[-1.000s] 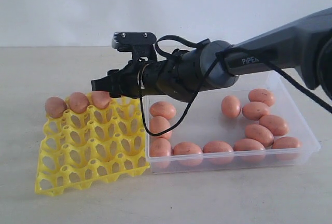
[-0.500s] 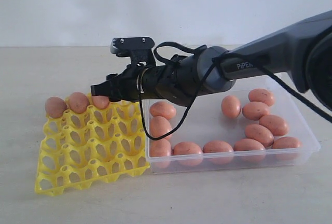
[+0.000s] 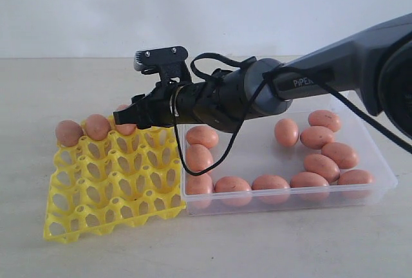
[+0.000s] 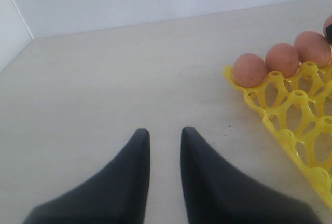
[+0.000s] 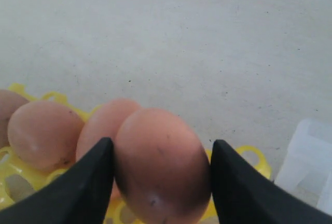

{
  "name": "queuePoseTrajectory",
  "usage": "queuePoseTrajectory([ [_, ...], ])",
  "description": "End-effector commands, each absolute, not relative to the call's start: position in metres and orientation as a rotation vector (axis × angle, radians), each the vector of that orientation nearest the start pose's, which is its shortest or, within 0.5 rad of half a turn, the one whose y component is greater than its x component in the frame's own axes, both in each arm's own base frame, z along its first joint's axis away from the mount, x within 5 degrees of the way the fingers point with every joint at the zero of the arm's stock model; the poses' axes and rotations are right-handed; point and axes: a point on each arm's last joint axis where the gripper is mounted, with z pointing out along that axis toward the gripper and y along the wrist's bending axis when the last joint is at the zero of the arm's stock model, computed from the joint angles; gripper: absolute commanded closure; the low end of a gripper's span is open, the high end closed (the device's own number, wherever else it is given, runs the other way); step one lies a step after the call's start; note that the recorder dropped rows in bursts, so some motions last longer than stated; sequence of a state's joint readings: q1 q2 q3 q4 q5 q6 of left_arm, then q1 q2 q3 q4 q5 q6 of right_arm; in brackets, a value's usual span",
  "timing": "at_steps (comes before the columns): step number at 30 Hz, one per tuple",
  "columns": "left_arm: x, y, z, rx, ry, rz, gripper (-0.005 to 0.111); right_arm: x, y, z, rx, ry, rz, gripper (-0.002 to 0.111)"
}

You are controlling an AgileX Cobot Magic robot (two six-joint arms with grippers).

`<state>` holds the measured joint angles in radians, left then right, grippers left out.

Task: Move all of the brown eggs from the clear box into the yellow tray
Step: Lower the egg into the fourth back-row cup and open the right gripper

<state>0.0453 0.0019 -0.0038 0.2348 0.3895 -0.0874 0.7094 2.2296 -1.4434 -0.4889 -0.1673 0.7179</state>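
**Right gripper holds an egg over the yellow tray's far row**

The right gripper [image 5: 162, 141] is clamped on a smooth, pinkish-brown oval egg with faint dark specks. One black finger [image 5: 88, 182] presses against each side of this held egg [image 5: 162, 164]. In the exterior view the dark arm [image 3: 335, 65] reaches across the middle, with a black cable [image 3: 222, 146] looping beneath it. The gripper sits low over the far row of the bright yellow plastic egg tray with open lattice cups and pointed posts.

The held egg hangs just beside the third egg in that row, on the side nearer the box. Whether it touches a cup cannot be told, because the gripper hides the contact.

The yellow tray [image 3: 58, 230] lies on the pale table [image 4: 93, 79], its edge against the large shallow box of transparent plastic. Three seated eggs [image 3: 96, 126] fill neighbouring cups along the far row, and every other visible cup is bare.

The clear box [image 3: 257, 156] holds twelve loose eggs [image 3: 321, 164] lying on their sides. Three lie along the end nearest the tray, a line runs along the front wall, and the others are clustered toward the far right corner.

The left gripper [image 4: 162, 130] hangs over bare table near the tray's corner. Its two dark fingers stand a narrow gap apart with nothing between them.
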Motion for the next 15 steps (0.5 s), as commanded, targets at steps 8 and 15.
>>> queuePoseTrajectory([
  [8,0.0520,0.0103,0.1797,0.014,1.860,0.201,0.085,0.3654,0.3211,0.1271,-0.565,2.131,0.613,0.051],
  [15,0.0520,0.0103,0.1797,0.014,1.860,0.201,0.085,0.3654,0.3211,0.1290,-0.559,2.129,0.616,0.051],
])
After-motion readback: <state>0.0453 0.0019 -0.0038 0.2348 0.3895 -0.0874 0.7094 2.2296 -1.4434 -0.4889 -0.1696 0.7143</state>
